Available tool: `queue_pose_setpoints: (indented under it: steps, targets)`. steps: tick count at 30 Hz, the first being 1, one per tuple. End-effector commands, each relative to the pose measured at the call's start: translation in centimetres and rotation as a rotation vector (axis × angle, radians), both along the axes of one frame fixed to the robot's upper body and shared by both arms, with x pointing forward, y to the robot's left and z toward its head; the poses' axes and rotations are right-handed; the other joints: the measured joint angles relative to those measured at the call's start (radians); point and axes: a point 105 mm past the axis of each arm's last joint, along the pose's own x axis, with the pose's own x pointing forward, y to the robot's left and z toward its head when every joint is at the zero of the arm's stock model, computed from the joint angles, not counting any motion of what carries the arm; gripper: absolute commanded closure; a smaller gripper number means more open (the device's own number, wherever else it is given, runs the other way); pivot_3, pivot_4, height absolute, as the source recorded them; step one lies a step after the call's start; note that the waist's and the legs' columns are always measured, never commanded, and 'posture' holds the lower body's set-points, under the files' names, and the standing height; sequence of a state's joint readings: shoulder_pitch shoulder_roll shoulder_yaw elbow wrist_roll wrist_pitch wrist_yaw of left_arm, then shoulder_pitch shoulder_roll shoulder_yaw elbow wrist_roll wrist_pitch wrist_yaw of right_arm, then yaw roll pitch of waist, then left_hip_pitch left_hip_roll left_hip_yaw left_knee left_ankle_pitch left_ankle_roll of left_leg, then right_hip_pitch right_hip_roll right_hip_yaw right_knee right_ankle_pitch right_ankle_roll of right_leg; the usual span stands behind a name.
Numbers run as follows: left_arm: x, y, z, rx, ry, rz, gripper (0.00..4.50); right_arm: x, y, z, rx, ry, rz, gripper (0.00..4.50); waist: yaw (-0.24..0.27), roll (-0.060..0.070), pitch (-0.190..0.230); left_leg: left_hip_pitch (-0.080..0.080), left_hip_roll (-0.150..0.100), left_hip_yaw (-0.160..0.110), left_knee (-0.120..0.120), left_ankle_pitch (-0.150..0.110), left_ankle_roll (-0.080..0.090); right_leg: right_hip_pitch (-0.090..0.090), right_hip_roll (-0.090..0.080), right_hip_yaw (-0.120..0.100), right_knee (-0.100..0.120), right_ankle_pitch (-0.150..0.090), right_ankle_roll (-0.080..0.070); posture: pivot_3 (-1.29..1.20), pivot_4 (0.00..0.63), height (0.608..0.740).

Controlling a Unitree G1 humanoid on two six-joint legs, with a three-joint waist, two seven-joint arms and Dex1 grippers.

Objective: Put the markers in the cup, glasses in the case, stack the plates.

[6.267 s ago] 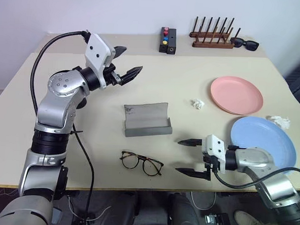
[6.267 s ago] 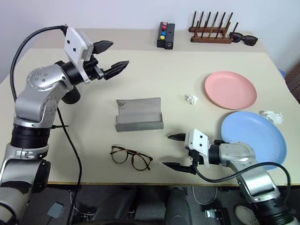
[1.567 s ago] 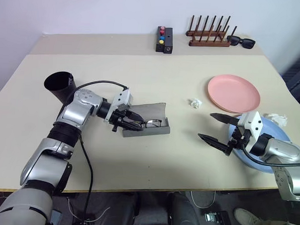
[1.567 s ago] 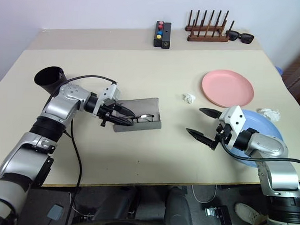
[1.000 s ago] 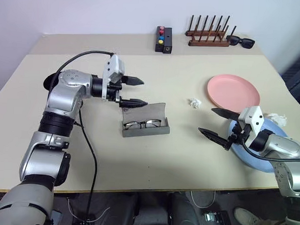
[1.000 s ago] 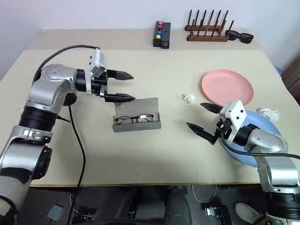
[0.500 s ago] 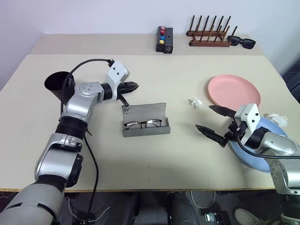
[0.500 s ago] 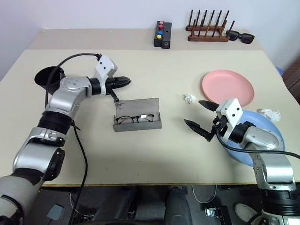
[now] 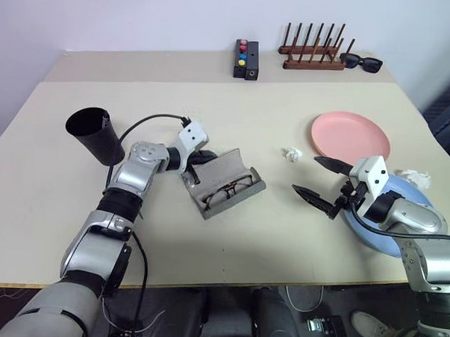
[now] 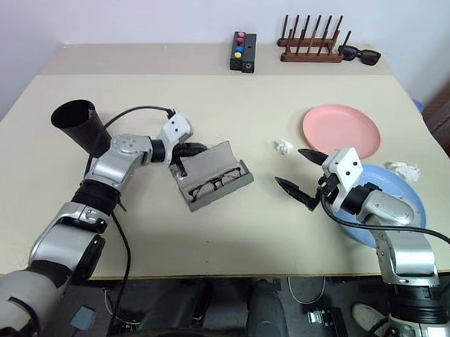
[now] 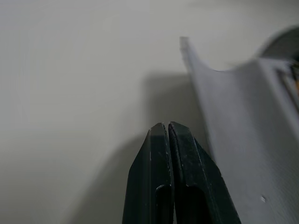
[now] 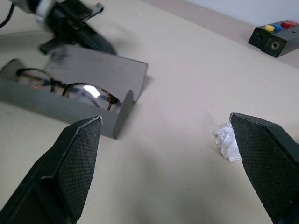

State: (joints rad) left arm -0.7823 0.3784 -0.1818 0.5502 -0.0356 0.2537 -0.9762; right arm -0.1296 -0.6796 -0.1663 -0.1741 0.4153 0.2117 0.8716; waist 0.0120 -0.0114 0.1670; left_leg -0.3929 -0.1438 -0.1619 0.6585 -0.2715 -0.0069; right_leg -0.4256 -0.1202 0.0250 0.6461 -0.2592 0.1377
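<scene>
The closed, empty left hand [image 9: 203,155] is pressing against the open case [image 9: 226,183] holding the glasses [image 9: 231,190]; the right hand [image 9: 319,181] is hovering wide open, empty.

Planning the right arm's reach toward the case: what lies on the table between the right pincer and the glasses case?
Bare tabletop, seen from the left eye view, between the right pincer and the glasses case.

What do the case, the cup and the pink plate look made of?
Case: grey, matte, likely fabric or felt over a stiff shell; it holds its curve. Cup: matte black, probably plastic. Pink plate: smooth salmon, low sheen, plastic or melamine by the look.
</scene>
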Motion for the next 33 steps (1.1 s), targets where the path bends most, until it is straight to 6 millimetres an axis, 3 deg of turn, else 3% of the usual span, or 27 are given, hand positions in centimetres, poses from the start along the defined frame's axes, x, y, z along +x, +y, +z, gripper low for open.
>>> queue_pose_setpoints:
  steps: [1,19,22,33]
  targets:
    - [-1.1,-0.1,2.1,-0.009,-0.026,-0.088,4.44,-0.2,0.3,1.1,0.003,-0.049,0.014,0.00,0.000,0.000,0.000,0.000,0.000,0.000,0.000,0.000,0.000,0.000,0.000,0.000,0.000,0.000,0.000,0.00,0.150,0.740]
    - [-1.2,2.8,5.9,-0.034,-0.070,-0.047,4.44,-0.9,0.4,0.0,0.006,0.016,0.074,0.00,0.000,0.000,0.000,0.000,0.000,0.000,0.000,0.000,0.000,0.000,0.000,0.000,0.000,0.000,0.000,0.00,0.150,0.740]
    - [-1.8,3.1,6.8,-0.053,-0.063,-0.085,4.44,-1.3,0.6,-0.5,-0.012,0.042,0.097,0.00,0.000,0.000,0.000,0.000,0.000,0.000,0.000,0.000,0.000,0.000,0.000,0.000,0.000,0.000,0.000,0.00,0.150,0.740]
    - [-7.2,3.7,7.9,-0.036,0.058,-0.316,4.44,-1.0,1.2,-0.8,-0.009,0.048,0.111,0.00,-0.002,0.000,0.000,0.000,0.000,0.000,0.000,0.000,0.000,0.000,0.000,0.000,0.000,0.000,0.000,0.00,0.150,0.740]
